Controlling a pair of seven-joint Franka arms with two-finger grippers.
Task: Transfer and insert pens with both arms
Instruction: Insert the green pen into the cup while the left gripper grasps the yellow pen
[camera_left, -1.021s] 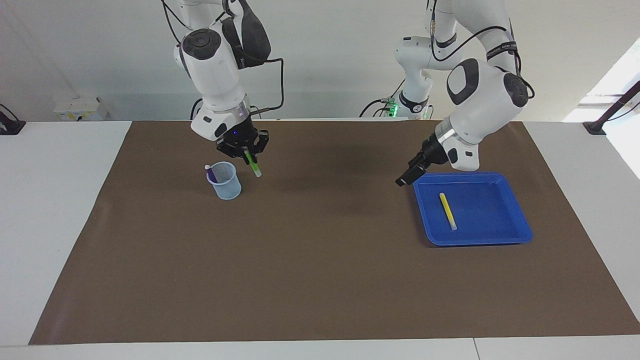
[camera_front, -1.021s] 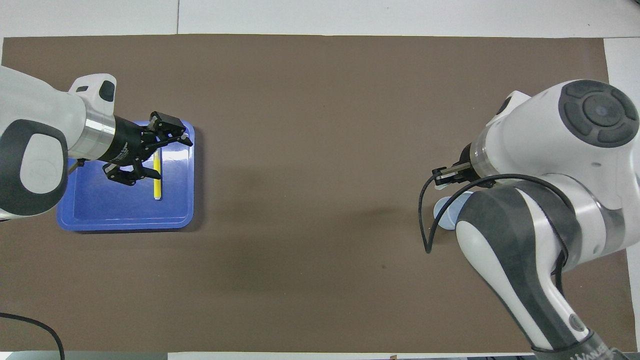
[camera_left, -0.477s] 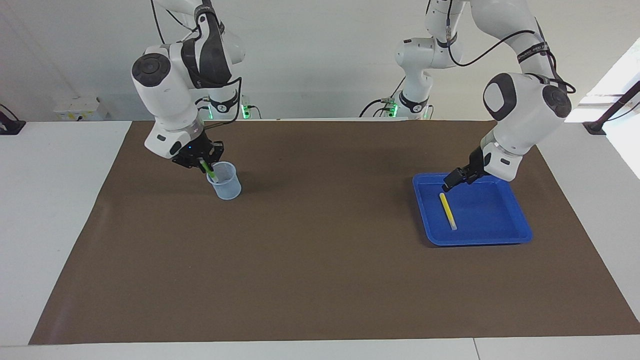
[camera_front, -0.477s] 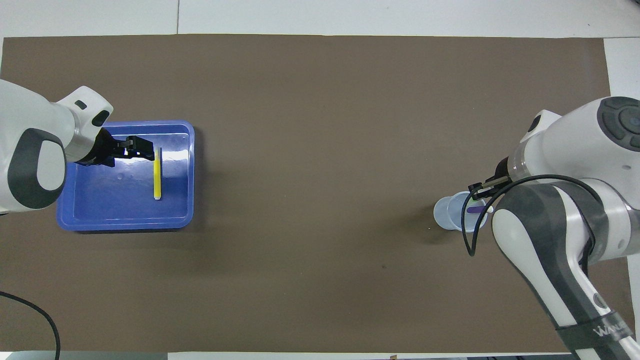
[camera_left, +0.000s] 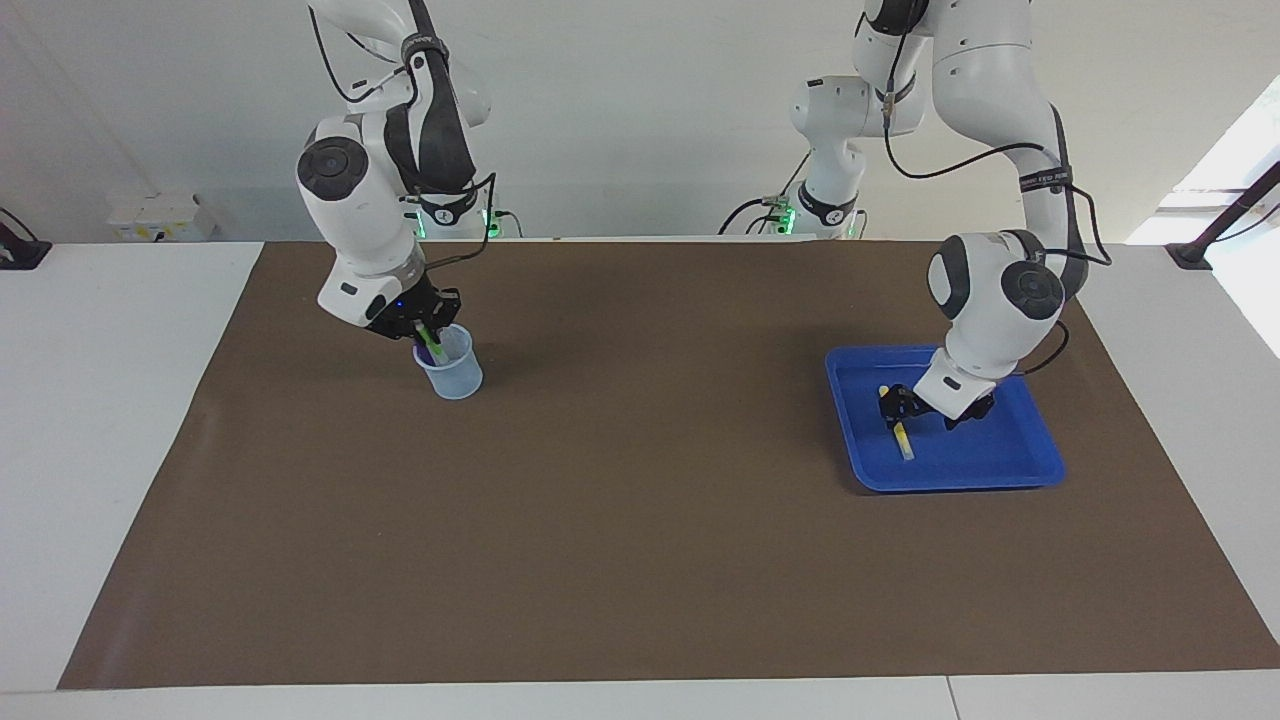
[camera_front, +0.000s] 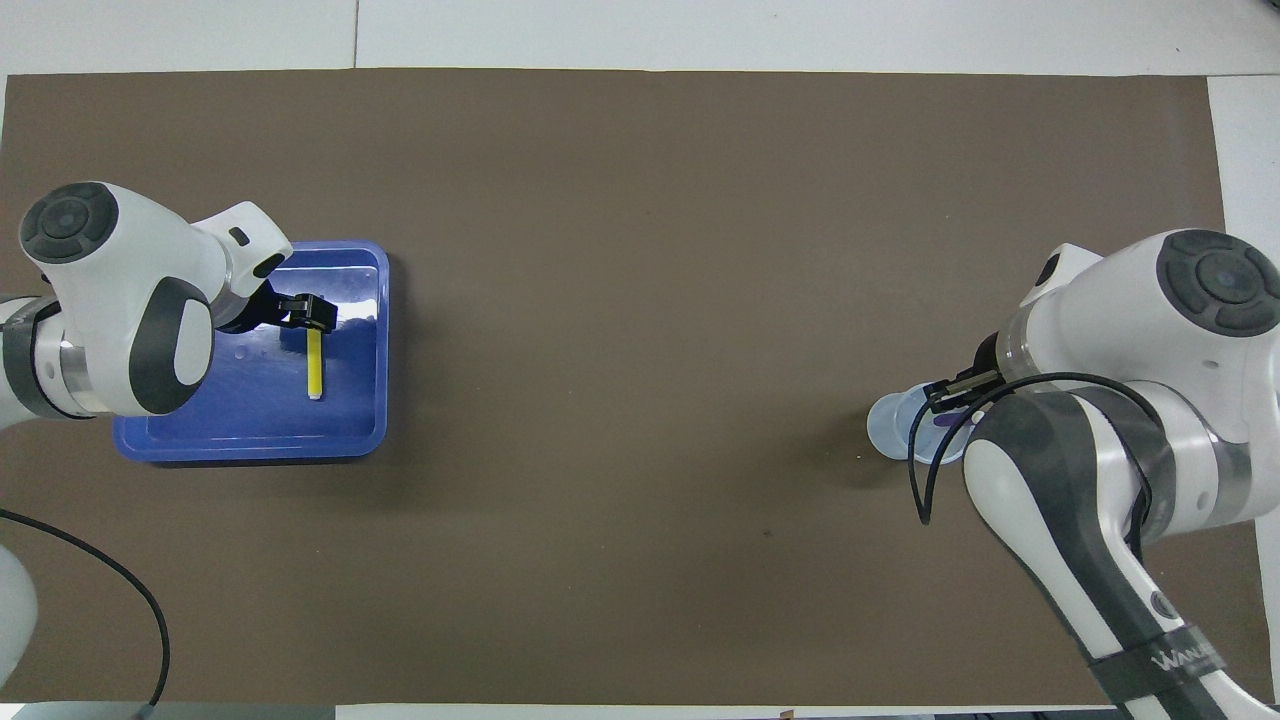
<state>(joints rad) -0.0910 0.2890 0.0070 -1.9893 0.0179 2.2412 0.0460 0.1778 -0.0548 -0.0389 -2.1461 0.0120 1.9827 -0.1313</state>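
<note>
Insertion step: right gripper (camera_left: 425, 335), fingers clamped on the green pen (camera_left: 431, 347), lowers it into the cup (camera_left: 449, 372). Left gripper (camera_left: 897, 408), fingers wide, hovers with one finger over the yellow pen (camera_left: 903, 438) in the tray (camera_left: 1010, 470); next, closing.

You get 2 high views. One faces the robots from across the table; the other looks steeply down from above their end. Both share the brown rectangular mat (camera_left: 640, 520) (camera_front: 640, 250), turned half round.
</note>
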